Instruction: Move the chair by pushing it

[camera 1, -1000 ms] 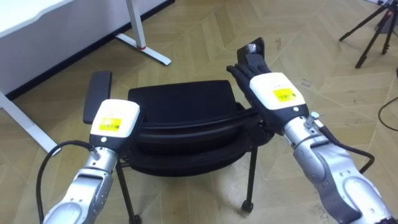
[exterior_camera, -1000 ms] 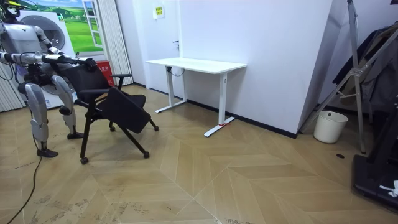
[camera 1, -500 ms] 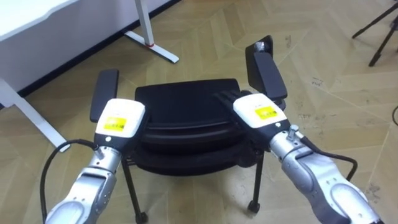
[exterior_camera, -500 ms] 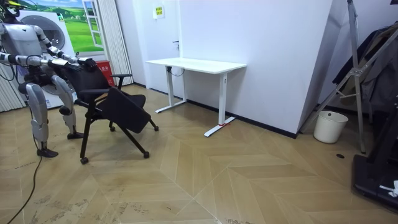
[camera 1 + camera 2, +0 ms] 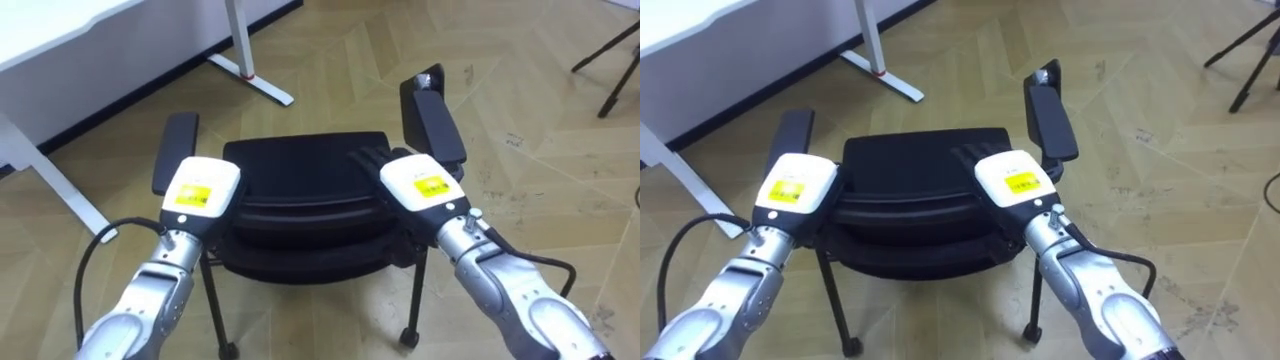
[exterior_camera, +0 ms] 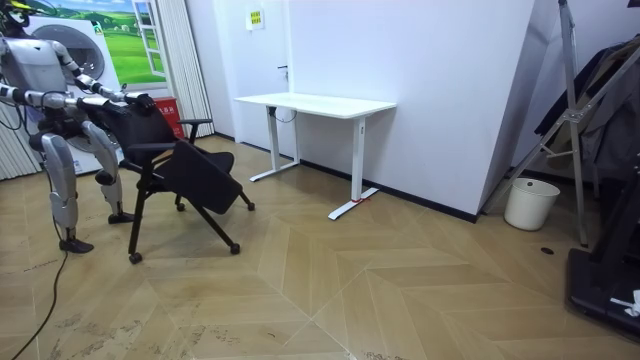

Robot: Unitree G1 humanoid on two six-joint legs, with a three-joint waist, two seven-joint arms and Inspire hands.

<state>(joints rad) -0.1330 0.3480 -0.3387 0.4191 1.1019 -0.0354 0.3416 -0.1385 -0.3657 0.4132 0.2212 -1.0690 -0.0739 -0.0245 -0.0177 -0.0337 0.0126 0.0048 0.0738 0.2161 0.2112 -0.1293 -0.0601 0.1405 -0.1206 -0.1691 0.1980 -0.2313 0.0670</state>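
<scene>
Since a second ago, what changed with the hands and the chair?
The right hand moved from over the right armrest inward and back, onto the backrest top of the chair. The left hand stayed on the backrest, and the chair has not rolled.

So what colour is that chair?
The chair is black all over; the left eye view shows it best.

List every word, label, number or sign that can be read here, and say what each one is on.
On the left hand, a yellow label: print too small to read.
On the right hand, a second yellow label: print too small to read.
On the white wall, a yellow sign: too blurred to read.
Nothing here can be quoted as readable text.
</scene>
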